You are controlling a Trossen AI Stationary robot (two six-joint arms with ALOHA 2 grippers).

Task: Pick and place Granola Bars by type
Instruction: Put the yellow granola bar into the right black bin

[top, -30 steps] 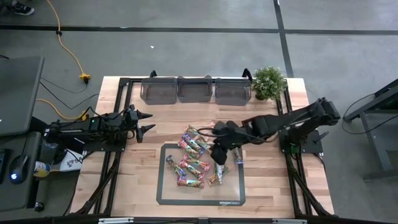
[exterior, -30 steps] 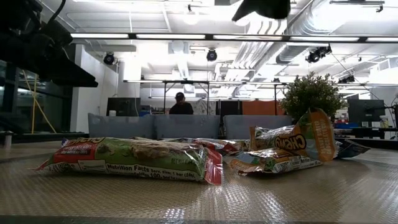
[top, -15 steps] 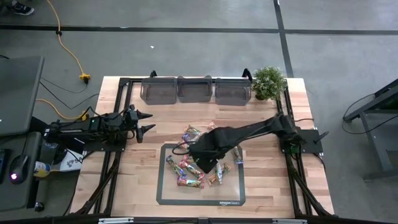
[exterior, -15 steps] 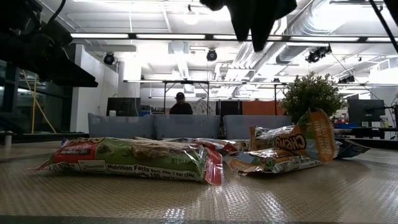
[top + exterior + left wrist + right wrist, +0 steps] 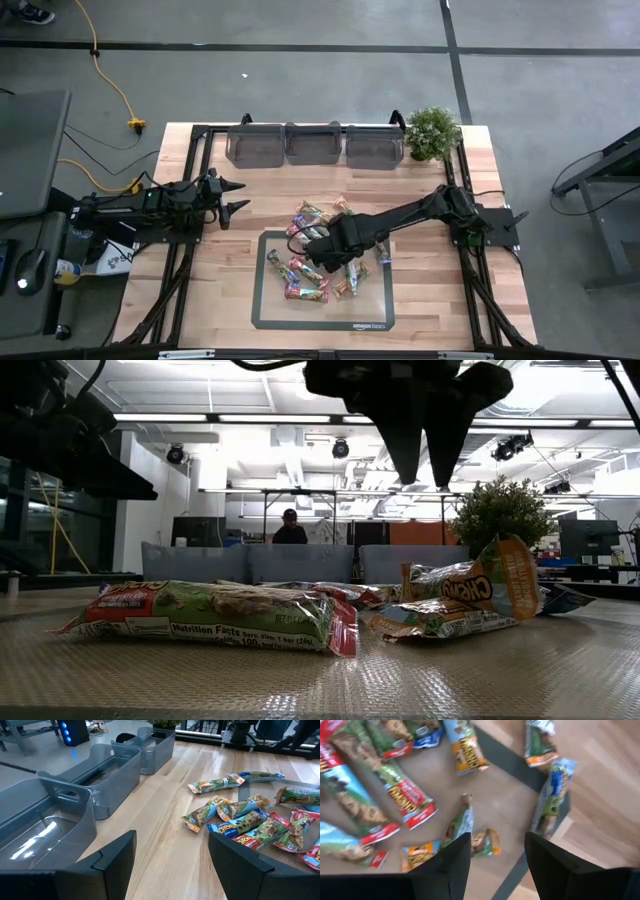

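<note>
Several granola bars point(image 5: 305, 262) in red, green, blue and orange wrappers lie heaped on a dark-rimmed mat point(image 5: 372, 303) and on the wood just beyond its far edge. My right gripper point(image 5: 425, 483) hangs over the heap, fingers pointing down, open and with nothing between them. In its wrist view my right gripper point(image 5: 495, 865) stands above a green-and-orange bar point(image 5: 465, 831) lying on the mat. My left gripper point(image 5: 234, 197) waits open at the table's left side, level, well clear of the bars point(image 5: 240, 815).
Three grey translucent bins point(image 5: 314, 144) stand in a row along the far edge, with a small potted plant point(image 5: 432, 132) to their right. Bare wood lies between the bins and the heap. A person stands in the room behind the table point(image 5: 291, 528).
My right gripper has gone down over the heap of bars. It has tipped from slanting to pointing straight down and has rolled about its own axis. Its fingers keep the same gap. The bars have not moved.
</note>
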